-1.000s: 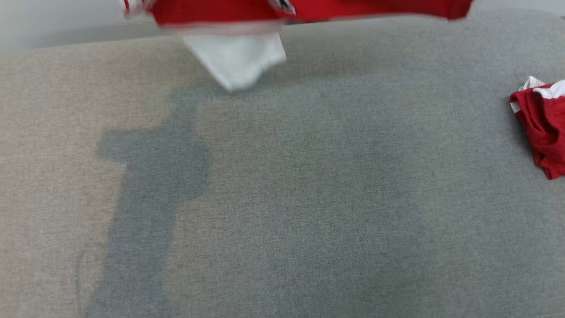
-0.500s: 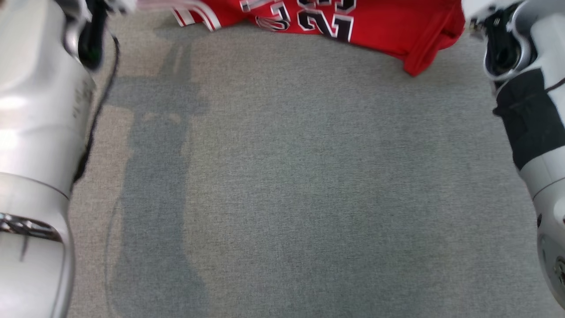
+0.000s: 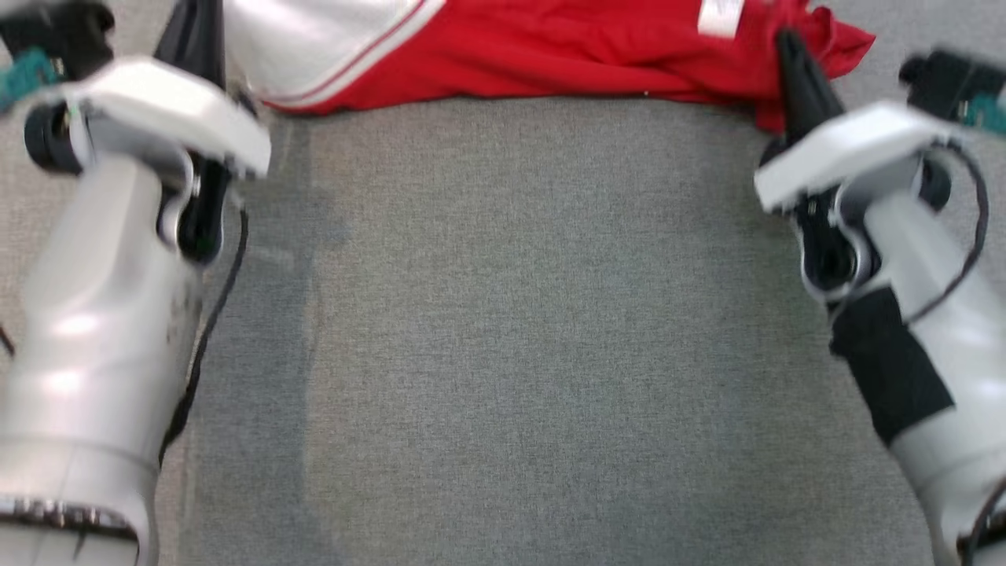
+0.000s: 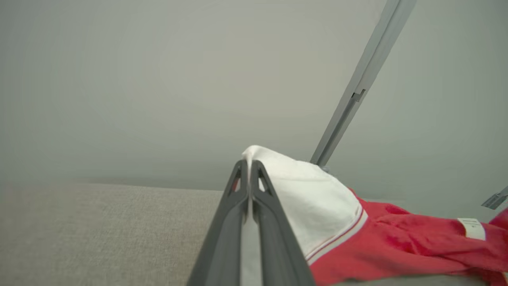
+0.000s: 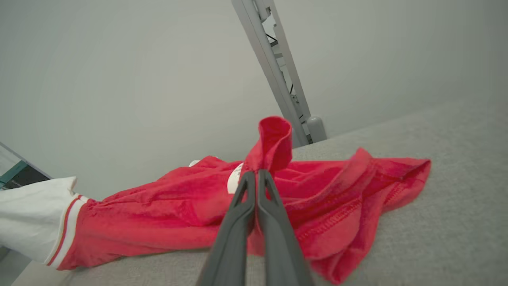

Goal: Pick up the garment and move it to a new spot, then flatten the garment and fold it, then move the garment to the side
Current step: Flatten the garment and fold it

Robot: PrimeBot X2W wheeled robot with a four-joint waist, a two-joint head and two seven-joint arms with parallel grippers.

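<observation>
2 tight grips: our left gripper (image 4: 250, 163) pinches the white end, our right gripper (image 5: 257, 173) the red corner, of the red-and-white fabric jersey (image 3: 550, 55) draped along the far edge of the grey woven surface (image 3: 511, 314).

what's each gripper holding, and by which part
Both hold the garment: left gripper pinches its white end, right gripper a bunched red fold.

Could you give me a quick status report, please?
Left gripper shut on garment, white end. Right gripper shut on red end. Garment stretched out on grey surface. No obstruction seen.
</observation>
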